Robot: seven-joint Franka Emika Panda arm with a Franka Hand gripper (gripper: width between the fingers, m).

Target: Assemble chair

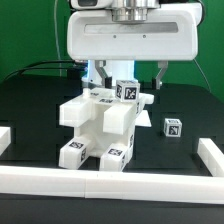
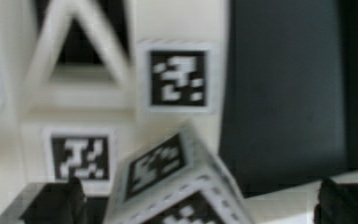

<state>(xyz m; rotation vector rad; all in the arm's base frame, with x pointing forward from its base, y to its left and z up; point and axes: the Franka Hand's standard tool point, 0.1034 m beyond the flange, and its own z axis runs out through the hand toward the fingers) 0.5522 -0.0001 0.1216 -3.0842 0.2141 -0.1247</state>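
At the exterior view's left, a white rail point(image 1: 6, 140) edges bare black table point(image 1: 35, 105). In the middle stands the half-built chair point(image 1: 95, 125), its lower blocks near the front rail point(image 1: 110, 185). The gripper point(image 1: 128, 76) hangs over it, released. Its fingertips point(image 2: 51, 203) are spread clear of the tilted tagged piece point(image 1: 127, 92). Rightward, a small tagged block point(image 1: 172, 127) sits alone, with open table before the right rail point(image 1: 212, 155).

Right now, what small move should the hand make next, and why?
Probably close the hand on the tagged part. The hand looks open and straddles that part atop the chair, and the wrist view shows the part roughly between its tips.
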